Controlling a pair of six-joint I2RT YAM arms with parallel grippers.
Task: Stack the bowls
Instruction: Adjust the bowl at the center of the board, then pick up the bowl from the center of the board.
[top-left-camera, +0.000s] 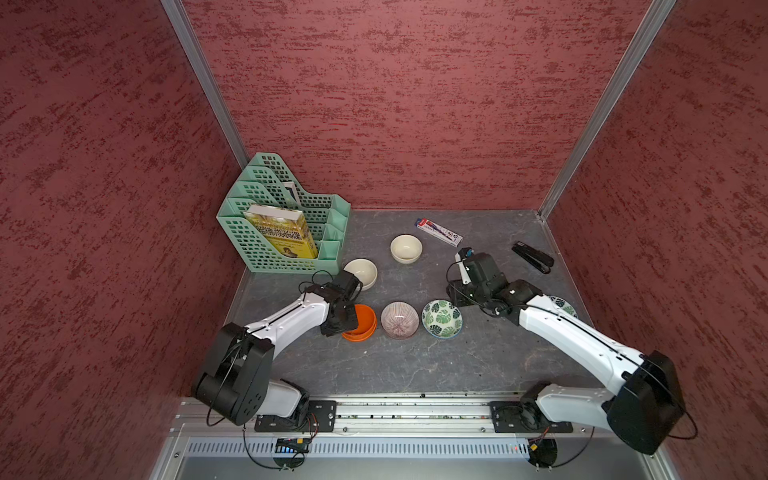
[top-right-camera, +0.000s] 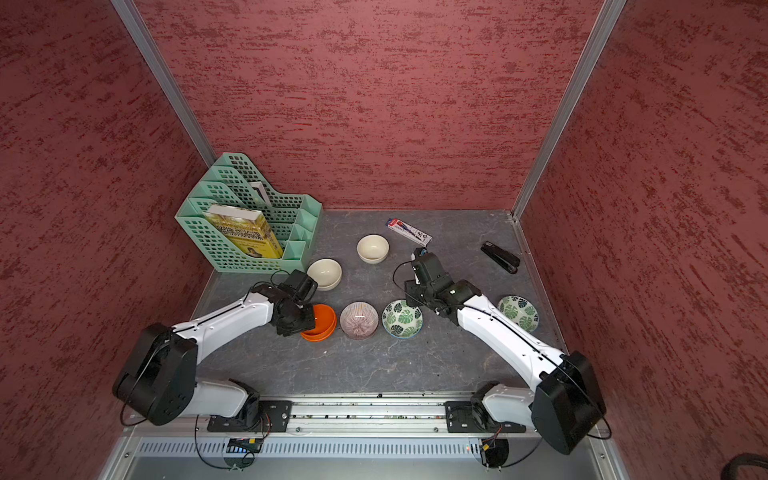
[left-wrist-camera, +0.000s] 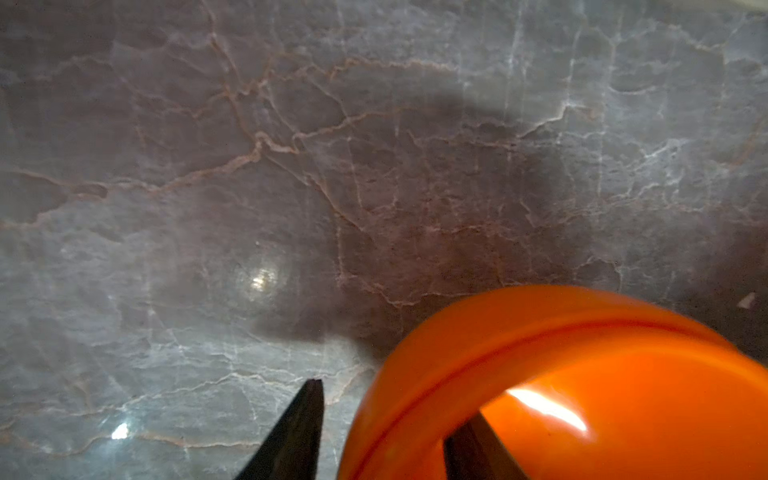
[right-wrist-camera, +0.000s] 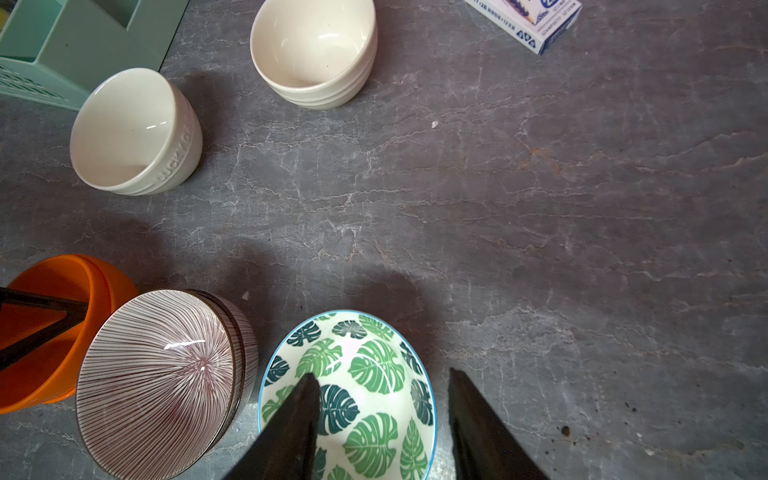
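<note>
Lift left gripper (left-wrist-camera: 397, 399) straight off nested orange bowls (top-left-camera: 365, 322), jaws parted astride the wall; hold open jaws of right gripper (right-wrist-camera: 381, 372) above leaf bowl (top-left-camera: 441, 318), at the counter (top-left-camera: 415, 361) centre

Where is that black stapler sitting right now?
In both top views the black stapler lies on the table toward its far right side, beyond the right arm, with the pencil box nearest on its left.

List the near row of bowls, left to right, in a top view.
orange bowls → striped bowls → leaf bowl → second leaf bowl
</note>
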